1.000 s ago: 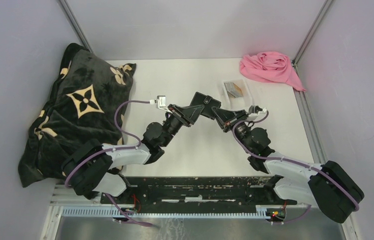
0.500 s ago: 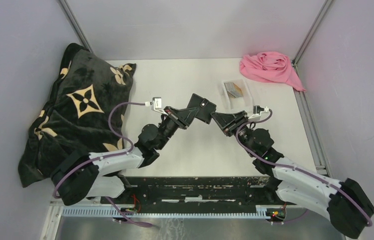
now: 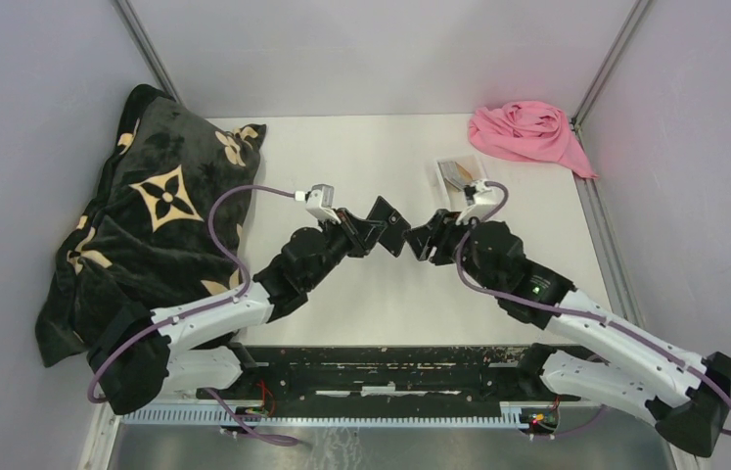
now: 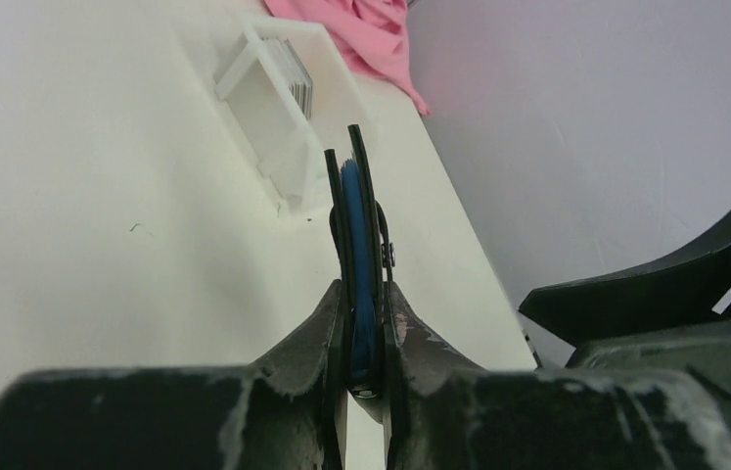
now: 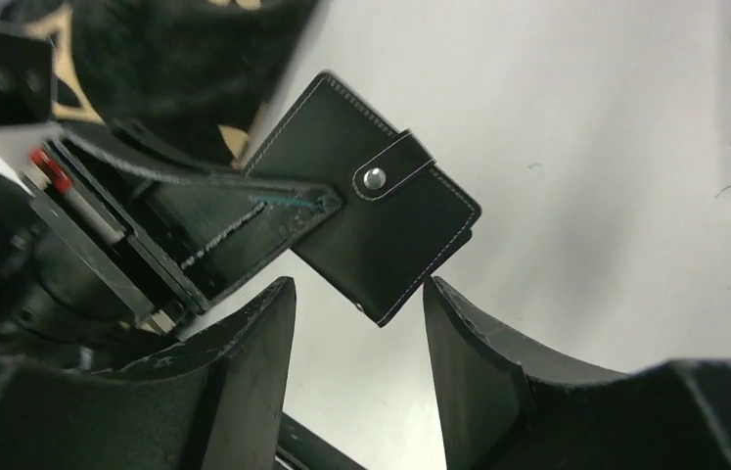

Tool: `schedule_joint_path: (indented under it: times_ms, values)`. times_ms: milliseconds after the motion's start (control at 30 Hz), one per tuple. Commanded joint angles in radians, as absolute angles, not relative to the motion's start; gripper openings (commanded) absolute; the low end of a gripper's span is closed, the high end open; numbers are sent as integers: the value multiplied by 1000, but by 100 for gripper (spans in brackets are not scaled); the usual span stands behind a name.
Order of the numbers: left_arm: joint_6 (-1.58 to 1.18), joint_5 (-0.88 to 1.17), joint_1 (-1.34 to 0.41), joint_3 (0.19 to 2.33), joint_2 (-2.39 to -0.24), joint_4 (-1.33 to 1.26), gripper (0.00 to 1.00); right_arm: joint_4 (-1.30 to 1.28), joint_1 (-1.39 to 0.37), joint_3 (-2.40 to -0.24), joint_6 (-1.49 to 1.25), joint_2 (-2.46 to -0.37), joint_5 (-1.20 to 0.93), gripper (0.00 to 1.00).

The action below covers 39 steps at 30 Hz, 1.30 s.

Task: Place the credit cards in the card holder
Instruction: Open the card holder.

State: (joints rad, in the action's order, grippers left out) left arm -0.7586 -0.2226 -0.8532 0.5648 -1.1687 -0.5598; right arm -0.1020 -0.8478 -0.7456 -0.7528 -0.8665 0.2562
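Observation:
The card holder (image 3: 388, 225), a black closed wallet with a metal stud (image 5: 374, 177), hangs above the table's middle. My left gripper (image 3: 369, 235) is shut on its edge; the left wrist view shows the card holder (image 4: 357, 225) edge-on between the fingers (image 4: 317, 333), its blue lining visible. My right gripper (image 3: 427, 240) is open just right of the wallet. In the right wrist view the card holder's (image 5: 371, 201) lower corner points into the gap of the right gripper (image 5: 359, 299) without touching. The credit cards (image 3: 457, 174) lie in a clear tray (image 3: 439, 168).
A dark blanket with gold motifs (image 3: 146, 215) is piled at the left. A pink cloth (image 3: 527, 132) lies at the back right corner. The clear tray (image 4: 278, 93) stands just behind the right wrist. Grey walls enclose the table.
My right gripper has opened and let go of the card holder. My left gripper has shut on it and now carries it alone, slightly lower and to the left.

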Motion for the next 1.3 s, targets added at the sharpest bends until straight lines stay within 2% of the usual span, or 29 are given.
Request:
schedule_joint_path:
  times_ms: [0, 167, 433, 1267]
  values:
    - [-686, -164, -851, 694, -1194, -412, 3, -278, -927, -866, -527, -968, 375, 57]
    - [-670, -97, -850, 784, -1245, -308, 3, -314, -984, -926, -450, -1052, 479, 57]
    - [-658, -35, -852, 832, -1273, -216, 3, -345, -985, -961, -391, -1070, 545, 57]
    - [-662, 52, -852, 884, -1255, -120, 3, -274, -987, -934, -351, -1163, 483, 58]
